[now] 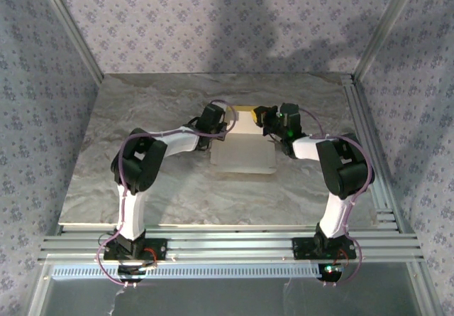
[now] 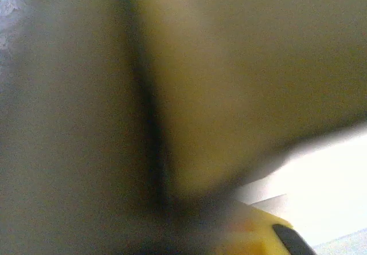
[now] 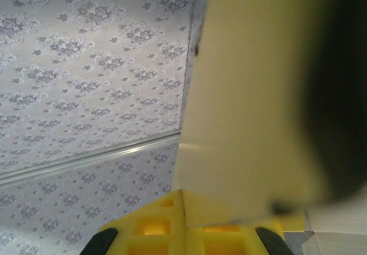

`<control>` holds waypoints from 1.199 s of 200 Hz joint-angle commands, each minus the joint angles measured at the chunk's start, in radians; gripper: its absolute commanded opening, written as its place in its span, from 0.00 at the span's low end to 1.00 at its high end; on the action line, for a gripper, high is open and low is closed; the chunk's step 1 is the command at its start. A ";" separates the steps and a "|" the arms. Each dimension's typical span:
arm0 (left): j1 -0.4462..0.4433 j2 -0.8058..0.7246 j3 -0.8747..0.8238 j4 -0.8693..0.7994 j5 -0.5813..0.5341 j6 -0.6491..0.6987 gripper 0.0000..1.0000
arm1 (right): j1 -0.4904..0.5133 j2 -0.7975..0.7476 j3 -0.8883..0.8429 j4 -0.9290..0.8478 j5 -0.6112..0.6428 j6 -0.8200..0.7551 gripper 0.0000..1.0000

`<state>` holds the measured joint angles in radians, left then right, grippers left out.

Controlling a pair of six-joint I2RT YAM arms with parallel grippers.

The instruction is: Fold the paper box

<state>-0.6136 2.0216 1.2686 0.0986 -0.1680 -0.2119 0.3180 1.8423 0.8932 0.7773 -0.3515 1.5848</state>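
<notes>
Paper box (image 1: 242, 153), far edge pinched by right fingers (image 3: 143, 238)

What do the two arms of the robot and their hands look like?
Both the left arm and the right arm have white links, black joints and a purple cable alongside. The left hand and right hand are black; the wrist views show yellow finger parts with black pads. A green light glows on the right arm.

Top external: high at the near edge, looks down and forward over the whole table (image 1: 234, 195).
Left wrist: almost against the paper box (image 2: 241, 83), blurred.
Right wrist: very near the paper box, tilted towards the patterned wall (image 3: 86, 66).
Shared: the paper box.
</notes>
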 commanded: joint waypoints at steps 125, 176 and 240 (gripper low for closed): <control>-0.061 0.143 0.272 -0.577 -0.423 -0.390 0.00 | 0.051 0.024 0.016 -0.202 -0.032 -0.014 0.00; -0.058 0.089 0.238 -0.591 -0.363 -0.371 0.00 | 0.051 0.042 0.073 -0.293 -0.075 -0.034 0.00; -0.058 -0.006 0.106 -0.533 -0.404 -0.317 0.00 | 0.039 -0.190 0.131 -0.586 -0.026 -0.259 0.44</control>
<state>-0.6914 2.0544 1.4483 -0.3759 -0.4976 -0.5697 0.3592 1.7943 1.0119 0.4194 -0.3820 1.4704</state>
